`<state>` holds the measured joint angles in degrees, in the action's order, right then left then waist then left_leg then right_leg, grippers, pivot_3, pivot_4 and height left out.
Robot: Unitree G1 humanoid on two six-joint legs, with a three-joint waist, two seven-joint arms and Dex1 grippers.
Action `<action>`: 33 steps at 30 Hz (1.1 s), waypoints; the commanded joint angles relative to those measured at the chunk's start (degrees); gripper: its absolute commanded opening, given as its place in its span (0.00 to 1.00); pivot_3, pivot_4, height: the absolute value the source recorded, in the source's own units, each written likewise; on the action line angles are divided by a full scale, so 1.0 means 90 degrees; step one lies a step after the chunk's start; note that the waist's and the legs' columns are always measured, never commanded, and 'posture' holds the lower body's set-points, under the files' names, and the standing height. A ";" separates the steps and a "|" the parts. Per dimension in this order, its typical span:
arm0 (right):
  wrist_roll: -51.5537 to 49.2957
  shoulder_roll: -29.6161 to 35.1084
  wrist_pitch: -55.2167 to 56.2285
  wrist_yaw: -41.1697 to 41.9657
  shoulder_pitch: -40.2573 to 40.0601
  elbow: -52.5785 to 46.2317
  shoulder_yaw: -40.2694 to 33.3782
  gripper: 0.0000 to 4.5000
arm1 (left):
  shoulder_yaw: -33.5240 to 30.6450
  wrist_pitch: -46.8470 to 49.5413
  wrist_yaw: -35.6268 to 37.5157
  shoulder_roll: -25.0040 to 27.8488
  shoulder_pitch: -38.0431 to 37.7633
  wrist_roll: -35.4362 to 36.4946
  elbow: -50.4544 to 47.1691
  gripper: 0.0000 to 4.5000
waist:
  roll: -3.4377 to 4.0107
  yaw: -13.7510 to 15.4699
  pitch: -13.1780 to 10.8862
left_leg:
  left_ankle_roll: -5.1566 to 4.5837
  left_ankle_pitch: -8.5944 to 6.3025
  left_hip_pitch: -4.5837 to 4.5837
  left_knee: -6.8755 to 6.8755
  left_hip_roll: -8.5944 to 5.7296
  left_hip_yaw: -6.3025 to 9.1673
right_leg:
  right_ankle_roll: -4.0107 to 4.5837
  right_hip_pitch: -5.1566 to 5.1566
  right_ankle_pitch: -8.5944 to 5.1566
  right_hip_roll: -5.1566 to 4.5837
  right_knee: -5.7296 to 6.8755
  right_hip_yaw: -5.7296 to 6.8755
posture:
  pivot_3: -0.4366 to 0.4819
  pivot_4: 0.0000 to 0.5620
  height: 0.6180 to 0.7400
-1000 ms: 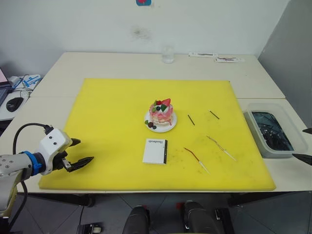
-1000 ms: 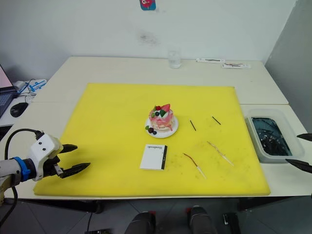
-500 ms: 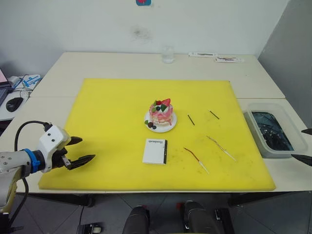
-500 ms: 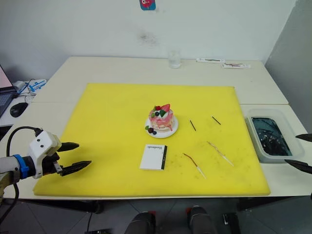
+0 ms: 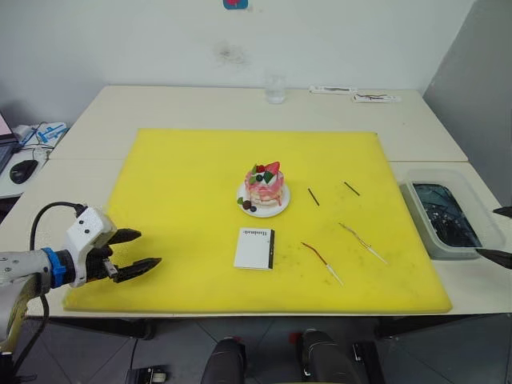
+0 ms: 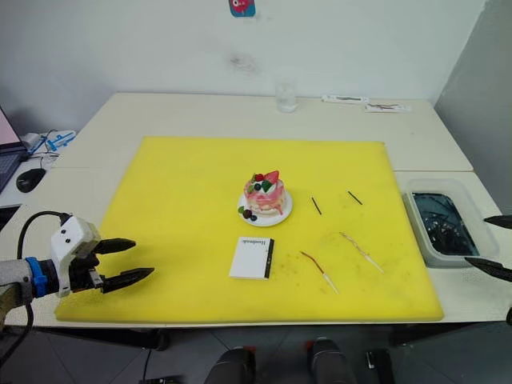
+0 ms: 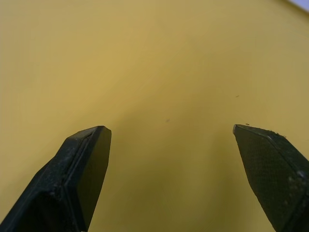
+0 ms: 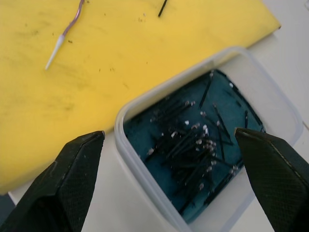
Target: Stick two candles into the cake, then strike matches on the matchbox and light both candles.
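The pink-and-white cake (image 5: 265, 183) sits on its small white plate (image 5: 278, 207) in the middle of the yellow mat (image 5: 176, 192). In front of it lies the white matchbox (image 5: 254, 248). Two candles (image 5: 322, 261) (image 5: 362, 242) lie on the mat to the right of the matchbox. Two short dark matches (image 5: 314, 197) (image 5: 351, 189) lie right of the cake. My left gripper (image 5: 141, 250) is open over the mat's front left corner, holding nothing. My right gripper (image 5: 502, 234) is open at the right edge, above the tray; its fingertips (image 8: 77, 166) frame that tray.
A clear plastic tray (image 5: 480, 216) with dark water and several spent matches stands off the mat's right side. A glass (image 5: 275, 89) and flat packets (image 5: 352, 94) sit at the table's far edge. A mouse (image 5: 24, 170) lies far left.
My left gripper has edged a little forward and right along the mat's front left corner, staying open. The right gripper has barely moved.
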<state>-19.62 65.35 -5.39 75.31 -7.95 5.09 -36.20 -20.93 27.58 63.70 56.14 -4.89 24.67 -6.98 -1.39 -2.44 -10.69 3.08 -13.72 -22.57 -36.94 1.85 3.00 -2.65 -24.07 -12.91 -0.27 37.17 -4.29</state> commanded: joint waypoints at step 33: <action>0.0043 -0.1883 -0.2873 -0.3205 -0.0727 -0.4312 0.1882 1.00 | 0.2449 0.1474 -0.0689 -0.1092 0.2262 0.1820 -0.3145 0.99 | -0.0007 0.0054 0.0006 | 0.0000 0.0001 -0.0003 -0.0010 -0.0003 0.0011 | -0.0003 0.0006 0.0002 0.0008 0.0003 -0.0003 | 0.48 0.27 1.00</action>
<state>-20.19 48.70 -31.88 47.89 -15.02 -33.57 -19.32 0.80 41.84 57.95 46.80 14.27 41.20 -35.09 -1.45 -1.95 -10.64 3.08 -13.72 -22.58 -37.03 1.83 3.09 -2.67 -24.00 -12.89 -0.20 37.20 -4.33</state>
